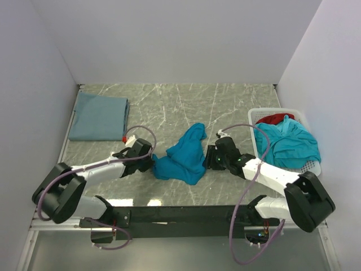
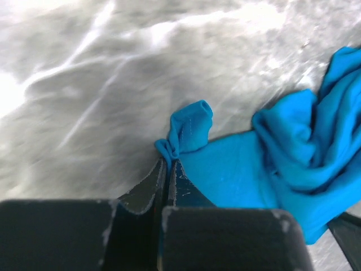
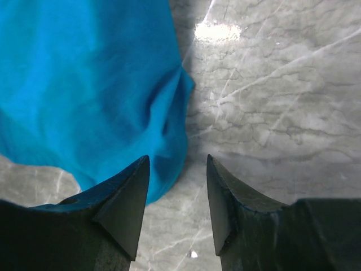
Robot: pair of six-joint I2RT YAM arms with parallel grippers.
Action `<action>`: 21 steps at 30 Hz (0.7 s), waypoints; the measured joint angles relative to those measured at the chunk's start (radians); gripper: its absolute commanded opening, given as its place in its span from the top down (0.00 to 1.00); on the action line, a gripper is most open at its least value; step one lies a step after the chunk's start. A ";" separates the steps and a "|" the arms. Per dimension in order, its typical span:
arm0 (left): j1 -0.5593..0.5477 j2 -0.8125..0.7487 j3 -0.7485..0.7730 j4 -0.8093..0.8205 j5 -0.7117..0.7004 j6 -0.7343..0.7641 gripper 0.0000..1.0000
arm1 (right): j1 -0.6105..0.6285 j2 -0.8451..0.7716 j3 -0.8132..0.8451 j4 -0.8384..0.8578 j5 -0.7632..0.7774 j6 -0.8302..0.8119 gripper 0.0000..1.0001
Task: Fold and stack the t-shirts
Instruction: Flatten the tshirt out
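Note:
A crumpled bright teal t-shirt (image 1: 183, 155) lies in the middle of the marble table. My left gripper (image 1: 151, 162) is shut on its left edge; the wrist view shows a pinched fold of teal cloth (image 2: 189, 130) sticking out past the closed fingertips (image 2: 167, 165). My right gripper (image 1: 207, 158) is open at the shirt's right edge; in its wrist view the teal cloth (image 3: 96, 84) lies by the left finger (image 3: 132, 192) with bare table between the fingers. A folded grey-blue t-shirt (image 1: 98, 116) lies at the back left. More teal shirts (image 1: 290, 144) and a red one (image 1: 274, 118) fill the basket.
The white perforated basket (image 1: 313, 168) stands at the right edge of the table. White walls close in the left, back and right sides. The black arm-mount rail (image 1: 180, 214) runs along the near edge.

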 measured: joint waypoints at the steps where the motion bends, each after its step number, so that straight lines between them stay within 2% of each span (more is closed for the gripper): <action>1: 0.000 -0.023 -0.012 -0.014 -0.008 0.000 0.99 | 0.002 0.022 0.003 0.005 -0.002 0.003 0.50; 2: 0.000 -0.048 -0.022 -0.029 -0.017 0.001 0.99 | 0.002 0.044 0.007 0.014 -0.005 0.007 0.53; 4: 0.000 -0.100 -0.035 -0.049 -0.028 0.002 0.99 | 0.006 0.080 0.016 0.024 -0.006 0.015 0.66; 5: 0.000 -0.119 -0.038 -0.052 -0.032 0.003 0.99 | 0.007 0.091 0.021 0.029 -0.008 0.019 0.76; 6: 0.000 -0.144 -0.042 -0.052 -0.034 0.007 0.99 | 0.008 0.103 0.024 0.035 -0.008 0.021 0.93; 7: 0.000 -0.166 -0.043 -0.054 -0.035 0.009 0.99 | 0.009 0.112 0.029 0.040 -0.011 0.026 1.00; 13: 0.000 -0.257 -0.042 -0.074 -0.056 0.025 1.00 | 0.021 0.061 0.037 0.052 -0.019 0.029 1.00; 18: 0.000 -0.393 0.003 -0.126 -0.095 0.068 0.99 | 0.024 -0.175 0.058 0.024 0.035 0.019 1.00; 21: 0.000 -0.470 0.112 -0.169 -0.137 0.111 0.99 | 0.024 -0.313 0.132 0.001 0.090 0.000 1.00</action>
